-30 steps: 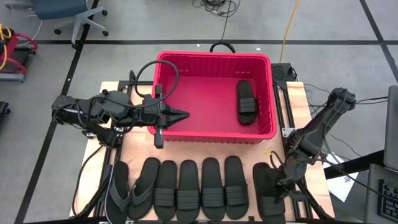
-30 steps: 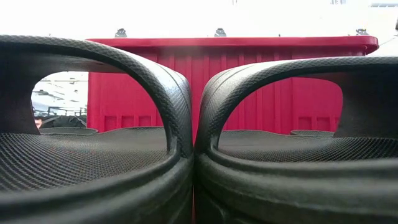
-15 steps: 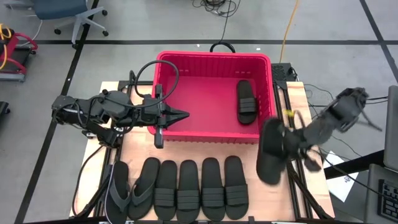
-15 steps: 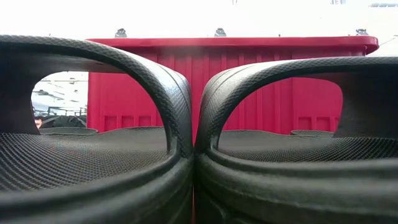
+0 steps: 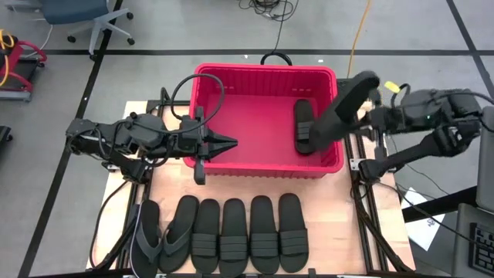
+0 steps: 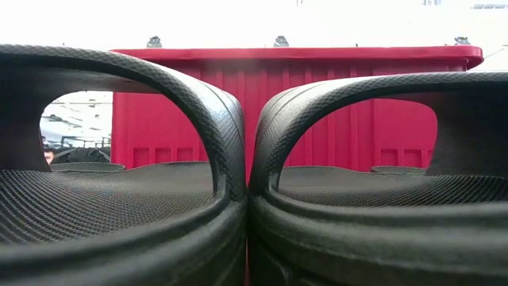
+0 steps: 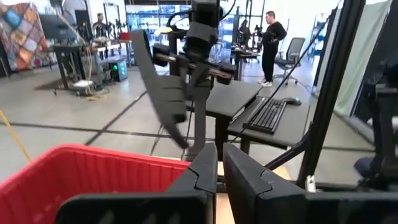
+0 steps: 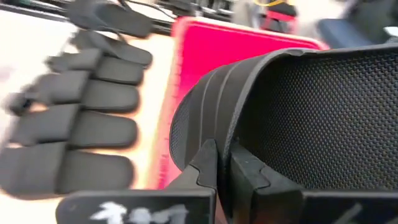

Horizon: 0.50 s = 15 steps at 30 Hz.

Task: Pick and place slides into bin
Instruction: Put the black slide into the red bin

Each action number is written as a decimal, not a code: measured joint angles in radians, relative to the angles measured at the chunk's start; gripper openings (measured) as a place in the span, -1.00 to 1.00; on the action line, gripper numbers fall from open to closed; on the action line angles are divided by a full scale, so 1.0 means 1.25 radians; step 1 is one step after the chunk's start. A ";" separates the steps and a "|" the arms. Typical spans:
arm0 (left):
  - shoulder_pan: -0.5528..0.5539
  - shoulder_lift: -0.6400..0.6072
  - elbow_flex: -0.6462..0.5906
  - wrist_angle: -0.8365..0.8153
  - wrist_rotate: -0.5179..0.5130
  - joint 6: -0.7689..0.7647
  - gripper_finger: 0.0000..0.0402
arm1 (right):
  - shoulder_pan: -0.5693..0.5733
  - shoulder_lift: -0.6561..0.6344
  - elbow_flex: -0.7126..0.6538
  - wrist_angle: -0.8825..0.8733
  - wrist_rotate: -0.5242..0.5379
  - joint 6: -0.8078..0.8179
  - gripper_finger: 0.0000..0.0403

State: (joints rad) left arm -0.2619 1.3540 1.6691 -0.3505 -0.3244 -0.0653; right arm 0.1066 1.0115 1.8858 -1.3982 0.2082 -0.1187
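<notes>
- Right gripper (image 5: 369,116) is clamped on the strap of one slide (image 5: 345,108), holding it in the air over the right rim of the bin (image 5: 266,72); in the right wrist view the fingers (image 8: 239,171) pinch the ribbed band close together.
- Carried slide hangs tilted, straddling the bin wall: part over the inside, part outside.
- Risk: letting go here could drop it onto the rim so it tips out onto the table, because it is not clear of the wall.
- Risk: the pinch sits only on the strap, so the sole could swing and clip the rim if the arm moves quickly.
- Risk: it may land on the slide already in the bin (image 5: 304,127), which lies flat near the right wall.
- Left gripper (image 5: 225,144) waits at the bin's left front corner, fingers pressed together, holding nothing.
- Row of six slides (image 5: 235,235) lies side by side on the table in front of the bin; the two leftmost are flatter thong types.
- Materials: matte black rubber, dimpled footbeds, arched ribbed straps; the bin is glossy red plastic with slotted walls and a thick rim.
</notes>
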 joint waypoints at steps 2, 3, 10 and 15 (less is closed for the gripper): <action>0.000 0.007 0.000 0.006 0.000 -0.022 -0.92 | -0.050 0.008 0.005 0.008 -0.040 -0.043 -0.98; 0.000 0.008 0.000 0.006 0.000 -0.029 -0.94 | -0.075 0.012 0.006 0.015 -0.084 -0.065 -0.98; 0.004 0.024 -0.001 0.011 -0.014 -0.127 -0.97 | -0.233 0.128 0.004 0.006 -0.268 -0.212 -0.98; 0.006 0.027 0.000 0.015 -0.065 -0.125 -0.91 | -0.348 0.225 0.004 0.069 -0.418 -0.326 -0.98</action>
State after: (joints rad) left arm -0.2539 1.3880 1.6695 -0.3314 -0.4051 -0.2218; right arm -0.3279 1.2922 1.8908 -1.3114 -0.3145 -0.5264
